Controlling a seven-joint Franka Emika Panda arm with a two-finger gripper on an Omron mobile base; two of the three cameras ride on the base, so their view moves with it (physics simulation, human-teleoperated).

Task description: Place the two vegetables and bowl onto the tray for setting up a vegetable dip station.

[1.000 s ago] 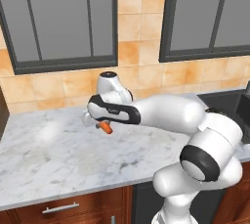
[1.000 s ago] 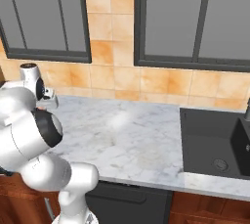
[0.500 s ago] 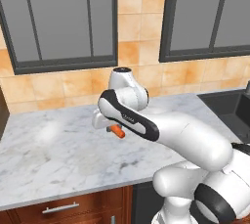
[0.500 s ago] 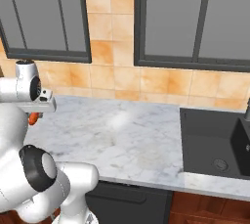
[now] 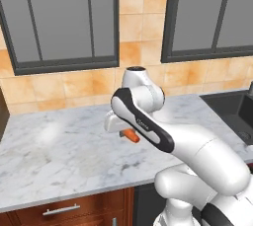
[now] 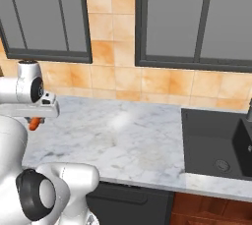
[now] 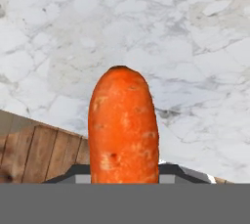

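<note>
Centrally in the hand view, the carrot (image 7: pixel 124 126) stands up from the bottom edge, its rounded tip toward the top of the frame, and the gripper (image 7: pixel 124 170) is closed around its lower end, with a little of the dark jaws showing on either side of it at the bottom. Behind the carrot lies the white marble counter (image 7: pixel 195 47), which takes up the top and right of that view, and a strip of brown wood floor (image 7: pixel 34 154) shows at the lower left beyond the counter's edge. From the left base view, the carrot (image 5: pixel 130 135) appears as a small orange stub near the middle of the frame, sticking out below the white hand and above the counter (image 5: pixel 59 156), clear of the marble. The arm (image 5: pixel 148 126) curves up from the lower right to reach it. From the right base view, a bit of orange carrot (image 6: pixel 34 123) peeks out under the hand at the left edge of the frame, above the counter (image 6: pixel 128 135). A dark sink (image 6: pixel 216 145) sits recessed at the right of that view, well apart from the carrot, and tan tiles (image 6: pixel 118 76) with dark windows (image 6: pixel 197 17) fill the wall behind
</note>
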